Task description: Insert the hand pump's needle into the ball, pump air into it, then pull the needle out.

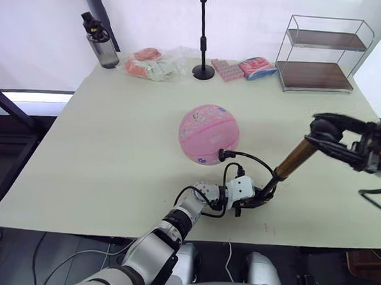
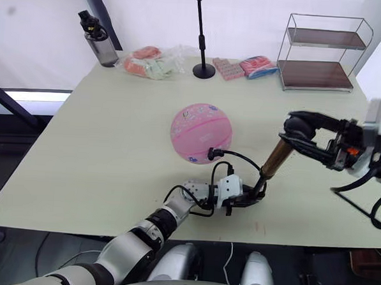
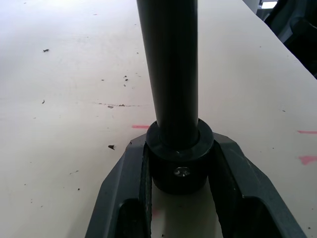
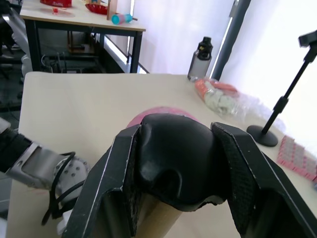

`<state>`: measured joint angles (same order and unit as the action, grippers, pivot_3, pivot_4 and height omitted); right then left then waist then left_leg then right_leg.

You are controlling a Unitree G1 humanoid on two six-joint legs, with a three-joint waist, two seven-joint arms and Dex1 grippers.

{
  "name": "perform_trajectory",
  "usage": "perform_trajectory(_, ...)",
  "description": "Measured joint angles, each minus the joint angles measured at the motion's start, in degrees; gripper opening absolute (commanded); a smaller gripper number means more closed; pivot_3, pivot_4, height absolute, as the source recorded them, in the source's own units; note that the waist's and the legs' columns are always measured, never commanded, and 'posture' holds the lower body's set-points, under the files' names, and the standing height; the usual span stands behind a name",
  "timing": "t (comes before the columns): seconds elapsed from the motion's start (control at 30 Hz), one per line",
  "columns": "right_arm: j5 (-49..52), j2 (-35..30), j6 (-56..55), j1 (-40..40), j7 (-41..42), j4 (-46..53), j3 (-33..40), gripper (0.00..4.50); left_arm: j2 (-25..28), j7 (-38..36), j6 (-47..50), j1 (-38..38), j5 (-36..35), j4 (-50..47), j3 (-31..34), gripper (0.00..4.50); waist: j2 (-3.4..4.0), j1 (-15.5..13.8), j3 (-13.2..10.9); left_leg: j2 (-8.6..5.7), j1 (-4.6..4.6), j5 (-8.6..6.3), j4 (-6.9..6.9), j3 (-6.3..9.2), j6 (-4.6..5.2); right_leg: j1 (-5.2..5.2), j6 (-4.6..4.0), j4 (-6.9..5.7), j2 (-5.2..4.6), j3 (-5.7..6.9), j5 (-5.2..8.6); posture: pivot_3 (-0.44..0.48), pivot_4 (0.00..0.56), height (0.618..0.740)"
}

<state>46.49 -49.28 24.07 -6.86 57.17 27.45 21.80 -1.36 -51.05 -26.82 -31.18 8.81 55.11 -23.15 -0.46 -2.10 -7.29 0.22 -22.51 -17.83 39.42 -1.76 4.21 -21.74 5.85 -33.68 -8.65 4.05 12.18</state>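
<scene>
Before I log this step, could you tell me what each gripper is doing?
Left gripper: shut on the hand pump, at its base.
Right gripper: shut on the pump's handle.

ball (image 1: 209, 134) pink, small printed motifs | hand pump (image 1: 292, 160) bronze-gold, black ends | table (image 1: 113, 151) cream

No text, label, brand or number can be read anywhere. The round pink rubber ball (image 1: 209, 134) carries small printed decorations (too small to make out), and the pale bench (image 1: 113, 157) has only faint red marks at about 5 o'clock.
</scene>
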Motion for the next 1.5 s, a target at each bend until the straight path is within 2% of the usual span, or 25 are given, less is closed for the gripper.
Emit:
perform_trajectory(0.33,-9.66,6.96,-9.87,6.71,0.69,-5.52,-8.59,1.71,-0.03,0.05,0.12,0.11,0.23,0.1,-0.05,1.12,0.06,-0.02,0.29,0.02,0.06,0.01,-0.02,0.06,-0.01,0.05,-0.01,-0.02,0.06,0.03,0.0,0.0,0.15,0.736)
perform_trajectory(0.53,-16.48,7.8,-15.5,10.85,0.29,-7.24,-13.03,1.71,-0.02,0.09,0.12,0.22,0.73,0.28,-0.16,1.12,-0.03,-0.04,0.69,0.02,0.08,0.0,-0.07,0.12,-0.02,0.06,-0.08,-0.02,0.08,0.09,0.04,0.0,0.15,0.736)
perform_trajectory(0.73,-16.62,7.26,-13.76,11.27,-1.19,-5.37,-13.41,1.71,-0.05,0.08,0.09,0.19,0.95,0.36,-0.16,1.12,0.02,-0.06,0.78,0.03,0.05,0.0,-0.07,0.22,-0.02,0.08,-0.11,-0.01,0.08,0.18,0.06,0.0,0.15,0.736)
perform_trajectory(0.87,-13.18,5.01,-7.88,9.33,-1.71,-4.24,-11.27,1.71,-0.34,-0.04,0.04,0.03,0.93,0.36,-0.11,1.12,0.08,-0.16,0.66,0.02,-0.06,0.0,-0.06,0.32,-0.02,0.06,-0.13,0.02,0.07,0.29,0.07,0.0,0.15,0.736)
perform_trajectory(1.13,0.3,-2.49,4.69,3.55,-2.47,-1.0,-0.33,1.71,-0.72,-0.43,-0.1,-0.16,0.46,0.29,0.0,1.12,0.37,-0.34,0.19,-0.11,-0.25,0.03,-0.03,0.5,-0.05,0.05,-0.13,0.07,-0.07,0.55,0.06,0.0,0.15,0.736)
perform_trajectory(1.33,6.95,-7.43,9.88,0.05,-2.41,-0.41,6.2,1.71,-0.71,-0.44,-0.11,-0.23,0.46,0.29,0.0,1.12,0.37,-0.31,0.15,-0.1,-0.27,0.04,-0.02,0.57,-0.06,0.07,-0.08,0.04,-0.06,0.66,0.04,0.0,0.15,0.736)
perform_trajectory(1.5,9.4,-10.98,12.58,-2.62,-2.37,-0.35,8.9,1.71,-0.69,-0.43,-0.11,-0.25,0.46,0.29,0.0,1.12,0.34,-0.3,0.08,-0.12,-0.27,0.08,-0.01,0.59,-0.12,0.07,-0.08,0.0,-0.08,0.66,0.04,0.0,0.15,0.736)
